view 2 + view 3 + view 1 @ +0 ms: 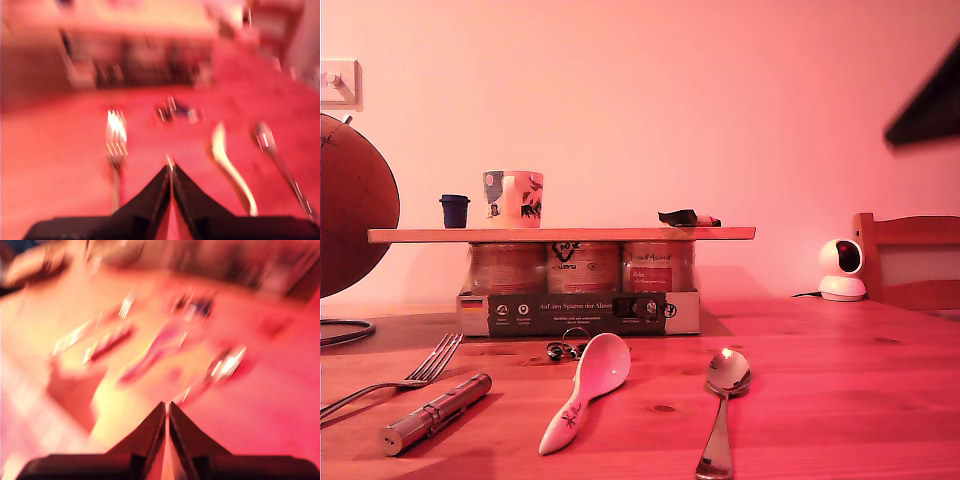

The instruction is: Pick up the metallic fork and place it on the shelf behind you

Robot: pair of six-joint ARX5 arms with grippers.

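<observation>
From the exterior view I can read one line of white print on the front of the dark carton (pixel 578 312) under the jars: "Auf den Spuren der Ahnen", its last letters partly covered. The red label on the jar (pixel 658 267) toward the exterior view's right carries print too small to make out, and both wrist views are too blurred for any text.

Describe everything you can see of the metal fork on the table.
The fork is slim, shiny metal with four tines and a long, thin handle. It lies flat on the wooden table at the exterior view's left, tines toward the shelf, handle running off toward the picture's left edge. The metal torch lies just beside it; whether they touch is unclear. No gripper holds it.
</observation>
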